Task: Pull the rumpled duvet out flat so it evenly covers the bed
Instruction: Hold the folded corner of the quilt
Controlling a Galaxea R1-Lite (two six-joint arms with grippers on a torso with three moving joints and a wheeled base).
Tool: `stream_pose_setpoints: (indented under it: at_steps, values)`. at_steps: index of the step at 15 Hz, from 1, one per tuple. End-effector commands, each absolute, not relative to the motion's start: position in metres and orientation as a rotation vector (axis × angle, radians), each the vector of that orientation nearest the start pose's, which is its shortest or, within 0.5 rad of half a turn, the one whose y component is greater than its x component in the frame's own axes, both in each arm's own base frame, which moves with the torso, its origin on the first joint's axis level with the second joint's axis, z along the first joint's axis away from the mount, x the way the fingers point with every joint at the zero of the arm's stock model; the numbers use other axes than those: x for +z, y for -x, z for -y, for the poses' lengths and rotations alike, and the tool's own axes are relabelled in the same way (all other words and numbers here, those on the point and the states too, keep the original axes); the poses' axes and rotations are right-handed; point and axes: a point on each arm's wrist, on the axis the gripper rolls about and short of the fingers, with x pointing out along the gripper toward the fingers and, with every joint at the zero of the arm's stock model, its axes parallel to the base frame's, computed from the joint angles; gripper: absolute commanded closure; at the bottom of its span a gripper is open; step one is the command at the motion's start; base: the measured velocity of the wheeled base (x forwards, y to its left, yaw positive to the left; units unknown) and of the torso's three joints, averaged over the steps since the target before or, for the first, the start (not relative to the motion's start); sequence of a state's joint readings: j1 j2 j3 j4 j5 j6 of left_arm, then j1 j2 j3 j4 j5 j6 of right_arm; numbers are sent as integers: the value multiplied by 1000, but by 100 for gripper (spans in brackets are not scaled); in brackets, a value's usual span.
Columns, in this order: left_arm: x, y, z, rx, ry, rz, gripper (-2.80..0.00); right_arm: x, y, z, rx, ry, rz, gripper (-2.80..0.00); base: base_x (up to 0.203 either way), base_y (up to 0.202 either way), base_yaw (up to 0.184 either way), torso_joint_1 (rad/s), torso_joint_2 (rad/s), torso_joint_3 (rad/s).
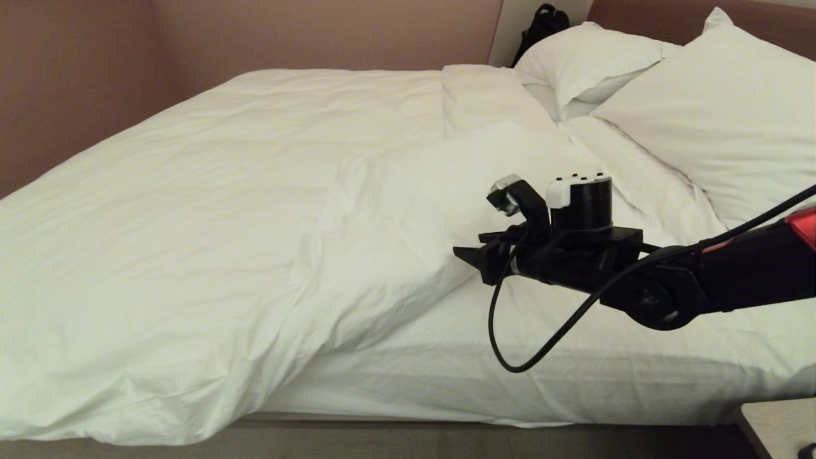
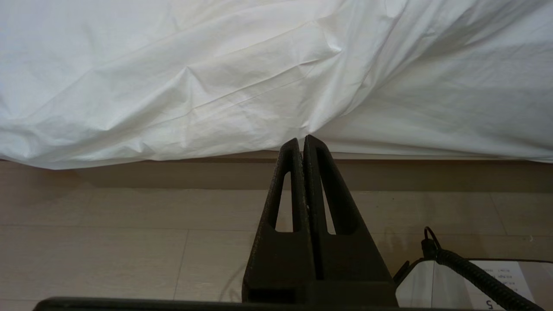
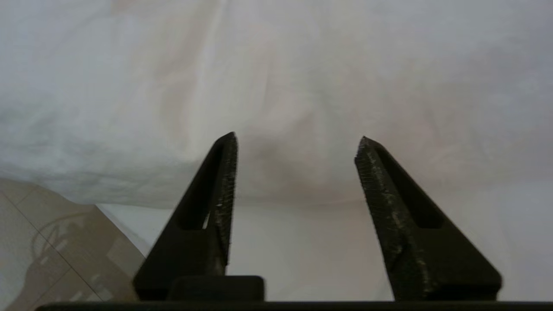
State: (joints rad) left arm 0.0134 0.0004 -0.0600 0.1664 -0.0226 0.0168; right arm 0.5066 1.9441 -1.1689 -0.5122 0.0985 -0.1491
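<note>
The right gripper (image 1: 468, 256), jaws spread and empty, is held just beside the rumpled duvet (image 1: 210, 210) edge, at three o'clock of the bed (image 1: 574, 376); the left gripper (image 2: 301, 144) is shut.

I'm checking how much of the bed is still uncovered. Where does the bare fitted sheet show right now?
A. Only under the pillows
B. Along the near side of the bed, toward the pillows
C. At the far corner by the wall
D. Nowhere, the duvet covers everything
B: the puffy white creased duvet is pulled back diagonally, leaving the thin white fitted sheet bare along the near edge of the wide low bed, on the side of the plump white pillows.
</note>
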Motion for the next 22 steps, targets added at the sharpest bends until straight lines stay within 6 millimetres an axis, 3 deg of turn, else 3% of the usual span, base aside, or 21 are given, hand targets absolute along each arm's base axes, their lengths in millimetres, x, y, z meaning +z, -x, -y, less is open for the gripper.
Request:
stream_pose_setpoints:
  at_steps: [1,5,10,12,14,18,22]
  values:
    - [75,28,1,-10,-15,-107,0,184,-333,-197,645,227,-202,-280,0,0,0,0,0,0]
    - [75,28,1,-10,-15,-107,0,175,-334,-220,700,293,-162,-280,0,0,0,0,0,0]
    - [75,28,1,-10,-15,-107,0,156,-348,-241,704,313,-119,-280,0,0,0,0,0,0]
    - [75,28,1,-10,-15,-107,0,135,-357,-248,708,322,-142,-280,0,0,0,0,0,0]
    - [75,28,1,-10,-15,-107,0,130,-361,-251,707,323,-144,-280,0,0,0,0,0,0]
    - [75,28,1,-10,-15,-107,0,78,-385,-263,699,344,-228,-280,0,0,0,0,0,0]
    - [75,28,1,-10,-15,-107,0,56,-398,-265,682,351,-261,-280,0,0,0,0,0,0]
